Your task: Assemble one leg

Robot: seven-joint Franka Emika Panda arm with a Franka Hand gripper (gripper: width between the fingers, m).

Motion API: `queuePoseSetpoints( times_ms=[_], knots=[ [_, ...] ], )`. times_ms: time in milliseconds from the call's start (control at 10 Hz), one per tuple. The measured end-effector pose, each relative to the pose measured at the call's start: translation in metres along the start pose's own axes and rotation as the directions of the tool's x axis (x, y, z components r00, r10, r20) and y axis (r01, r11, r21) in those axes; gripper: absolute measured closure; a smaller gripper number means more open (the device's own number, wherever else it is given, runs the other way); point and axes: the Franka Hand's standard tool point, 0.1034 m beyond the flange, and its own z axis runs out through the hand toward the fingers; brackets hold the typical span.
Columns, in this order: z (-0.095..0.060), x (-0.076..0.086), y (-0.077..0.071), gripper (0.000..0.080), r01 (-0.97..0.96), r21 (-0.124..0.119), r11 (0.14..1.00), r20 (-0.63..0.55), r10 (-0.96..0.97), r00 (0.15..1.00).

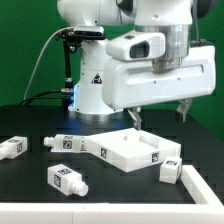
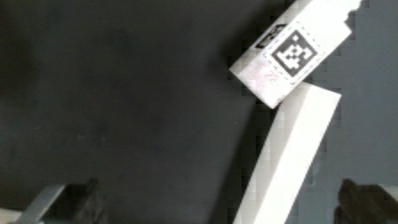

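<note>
Exterior view: arm hangs above the right half of the worktop (image 1: pixel 110 195), over the white panel (image 1: pixel 120 148). The fingers (image 1: pixel 135 117) are spread apart and carry nothing; they are well clear of everything below.

Legs on the worktop, four counted:
- right leg (image 1: pixel 170 170), just beside the panel's near right corner
- middle leg (image 1: pixel 62 143), off the panel's left corner
- left leg (image 1: pixel 12 148), far out at the exterior view's left
- near leg (image 1: pixel 65 180), alone toward the front

None is fitted to the panel yet.

Right leg is plainly the closest to the fingers: below them and a little nearer to the camera. I take it as the pick candidate.

Wrist view: both fingers (image 2: pixel 54 200) show as dark tips with worktop and a white strip between them. One tagged leg (image 2: pixel 294 55) lies out ahead of them, not in the gap, touching or overlapping the white strip (image 2: pixel 294 150). I cannot tell whether that strip is the panel's edge or another part. I judge this to be the right leg, not certain.

Key relation: the leg's long axis runs skew to the line joining the two fingertips. My reading is that the hand must travel forward over the leg and turn at the wrist before descending, so the fingers close across the short width.
</note>
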Motion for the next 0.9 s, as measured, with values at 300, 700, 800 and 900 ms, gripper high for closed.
queuePoseSetpoints(
  times_ms=[300, 700, 800, 900],
  knots=[
    [-0.002, 0.000, 0.001, 0.0150, 0.001, -0.001, 1.000, -0.003, -0.001, 1.000],
    [0.049, -0.025, -0.025, 0.0150, -0.185, 0.012, 0.983, 0.024, 0.184, 0.983],
    [0.062, -0.024, -0.035, 0.0150, -0.204, 0.011, 0.979, 0.021, 0.203, 0.979],
    [0.072, -0.022, -0.039, 0.0150, -0.227, 0.018, 0.974, 0.019, 0.227, 0.974]
  ],
)
